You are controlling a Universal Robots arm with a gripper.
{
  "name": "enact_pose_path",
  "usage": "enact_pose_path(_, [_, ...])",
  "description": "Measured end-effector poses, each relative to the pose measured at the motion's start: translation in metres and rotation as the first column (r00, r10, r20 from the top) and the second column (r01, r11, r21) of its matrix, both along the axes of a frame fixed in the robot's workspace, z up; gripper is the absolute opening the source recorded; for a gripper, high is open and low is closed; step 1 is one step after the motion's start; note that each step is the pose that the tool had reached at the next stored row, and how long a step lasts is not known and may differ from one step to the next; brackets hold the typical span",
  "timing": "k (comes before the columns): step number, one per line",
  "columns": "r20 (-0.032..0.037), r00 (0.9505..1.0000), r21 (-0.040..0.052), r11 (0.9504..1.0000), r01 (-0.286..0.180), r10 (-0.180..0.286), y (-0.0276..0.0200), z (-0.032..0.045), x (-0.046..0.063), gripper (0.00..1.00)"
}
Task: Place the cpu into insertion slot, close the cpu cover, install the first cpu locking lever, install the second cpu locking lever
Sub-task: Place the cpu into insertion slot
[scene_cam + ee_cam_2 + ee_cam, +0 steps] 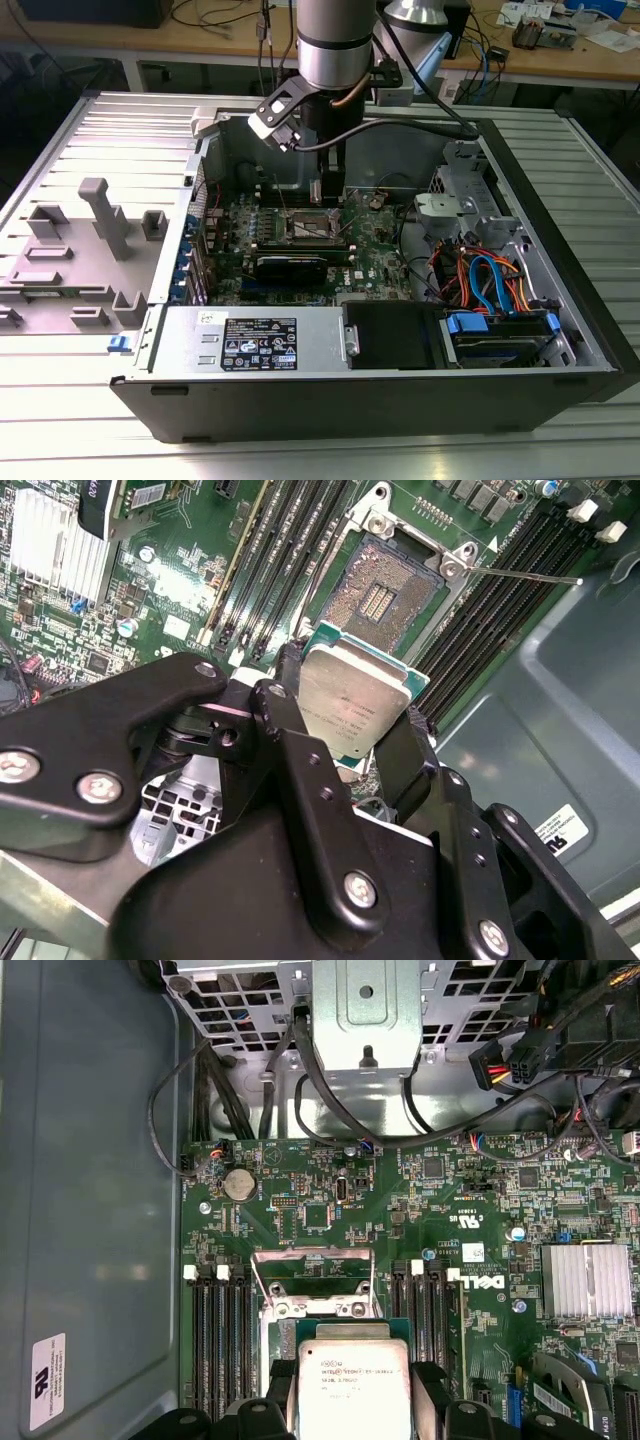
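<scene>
Ribbed metal bench (90, 440) carries a PC case (400, 405) lying on its side w/ the side panel off; grey plastic fixture (95, 240) sits on the bench at the exterior view's left. Arm (335, 40) comes straight down into the case over the rear half of the green mobo (380, 255). Black labelled PSU box (260, 342) runs along the near case edge, drive bay w/ blue and orange cables (490, 280) at the exterior view's right. Pincer (330, 188) is clenched on the cpu, one black finger on each opposite edge, seen in both wrist views (345, 720) (355, 1400). Cpu cover (312, 1256) is swung up off the socket, board visible through its cut-out. Insertion slot (385, 590) is uncovered, dark contact field exposed, silver rim w/ screws at the corners, flanked both sides by black RAM slots (225, 1340). Cpu (350, 695) (355, 1385) has its silver lid toward the cams, green substrate edge showing around it; it's held clear above the board, just beside the slot, not seated. Thin lever rod (530, 576) sticks out sideways from the slot's corner, unlatched. Finned silver heatsink (585, 1280) is well apart from the socket, coin cell (238, 1184) near the case wall.
</scene>
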State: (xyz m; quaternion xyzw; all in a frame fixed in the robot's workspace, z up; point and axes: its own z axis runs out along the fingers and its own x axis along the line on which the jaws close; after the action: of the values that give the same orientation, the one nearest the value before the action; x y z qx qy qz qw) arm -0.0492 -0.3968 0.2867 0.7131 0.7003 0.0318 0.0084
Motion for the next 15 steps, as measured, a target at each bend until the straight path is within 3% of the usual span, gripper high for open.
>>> enact_pose_path(10, [0.0017,1.0,-0.0003,1.0,0.0,0.0,0.0002,-0.0026,0.0,0.54])
enact_pose_path(12, [0.0071,1.0,-0.0002,1.0,0.0,0.0,0.0007,-0.0062,-0.001,0.54])
enact_pose_path(15, [0.0219,0.9998,-0.0003,1.0,-0.002,0.002,0.0014,-0.0102,-0.007,0.54])
